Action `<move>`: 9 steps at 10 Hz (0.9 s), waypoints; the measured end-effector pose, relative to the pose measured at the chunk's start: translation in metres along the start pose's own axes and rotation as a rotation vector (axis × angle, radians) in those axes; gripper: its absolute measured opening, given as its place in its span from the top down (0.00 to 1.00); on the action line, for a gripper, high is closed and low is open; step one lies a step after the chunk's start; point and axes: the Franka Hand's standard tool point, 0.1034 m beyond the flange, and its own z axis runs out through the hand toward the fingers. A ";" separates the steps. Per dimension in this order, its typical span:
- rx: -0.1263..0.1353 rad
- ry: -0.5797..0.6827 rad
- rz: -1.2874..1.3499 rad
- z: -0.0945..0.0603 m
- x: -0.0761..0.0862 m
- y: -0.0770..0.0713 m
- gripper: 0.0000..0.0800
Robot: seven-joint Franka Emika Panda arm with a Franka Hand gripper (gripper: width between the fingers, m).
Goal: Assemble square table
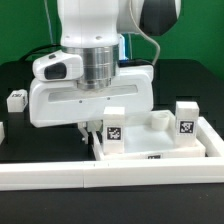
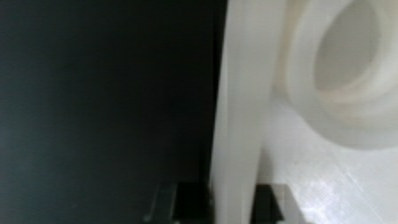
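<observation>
The white square table top [image 1: 150,148] lies low in the exterior view, right of middle, against the border rail. My gripper [image 1: 92,128] is down at its left edge. In the wrist view the gripper [image 2: 228,203] has a dark finger [image 2: 185,203] on each side of the top's raised rim [image 2: 240,110] and is shut on it. A round corner socket [image 2: 347,60] shows beside the rim. A tagged white leg [image 1: 113,127] stands upright at the top's near left. Another tagged leg [image 1: 185,116] stands at its right. A third leg [image 1: 15,98] lies on the black table at the left.
The long white L-shaped border rail [image 1: 70,176] runs along the front and turns up the right side. The arm's large white body [image 1: 90,95] hides the middle of the scene. A small white piece [image 1: 2,130] shows at the left edge.
</observation>
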 end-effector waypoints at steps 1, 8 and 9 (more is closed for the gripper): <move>-0.002 -0.002 -0.052 0.000 0.000 0.000 0.92; -0.045 -0.028 -0.739 -0.001 0.000 0.021 0.92; -0.048 -0.033 -0.775 -0.001 -0.001 0.022 0.92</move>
